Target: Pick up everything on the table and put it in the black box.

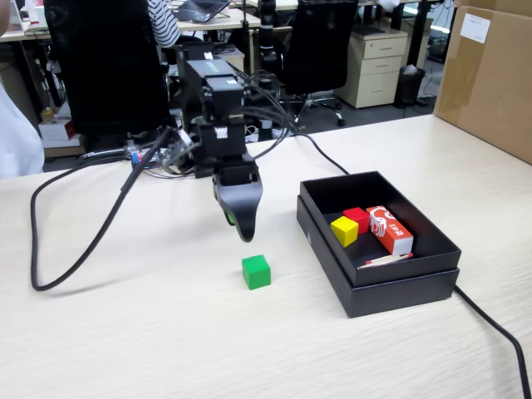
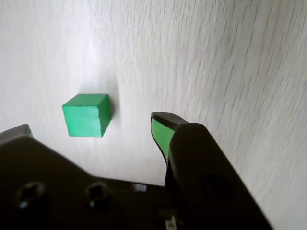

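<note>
Green plain cube (image 1: 256, 272) sits alone on the light-beige wood-grain tabletop (image 1: 125, 332), just ahead of my black gripper (image 2: 91, 127), jaws parted wide and empty. Red cube (image 1: 357, 218) and yellow cube (image 1: 344, 230) lie touching inside the shallow matte-black box (image 1: 391, 287)

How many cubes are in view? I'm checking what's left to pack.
3: the green cube sits on the table below the gripper; the yellow cube and red cube lie inside the black box.

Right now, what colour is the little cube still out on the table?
Green. The cube shows best in the wrist view, close up on the table.
</note>
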Motion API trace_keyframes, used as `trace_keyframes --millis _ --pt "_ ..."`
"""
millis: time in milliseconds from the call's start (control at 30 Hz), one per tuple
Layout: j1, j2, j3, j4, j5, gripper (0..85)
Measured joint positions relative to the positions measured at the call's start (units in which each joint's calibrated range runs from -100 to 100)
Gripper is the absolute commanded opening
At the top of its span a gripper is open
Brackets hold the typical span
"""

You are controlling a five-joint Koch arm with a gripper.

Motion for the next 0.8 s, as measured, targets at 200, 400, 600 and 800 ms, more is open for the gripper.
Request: trace_keyframes --millis 200,400,600,800 --pt "0.29 10.1 5.93 0.08 0.05 47.6" --pt "0.44 17.09 9.77 0.08 0.05 47.5" --pt "0.98 22.01 12.23 0.08 0.15 44.7" --pt "1.32 24.34 13.6 0.08 1.32 22.5"
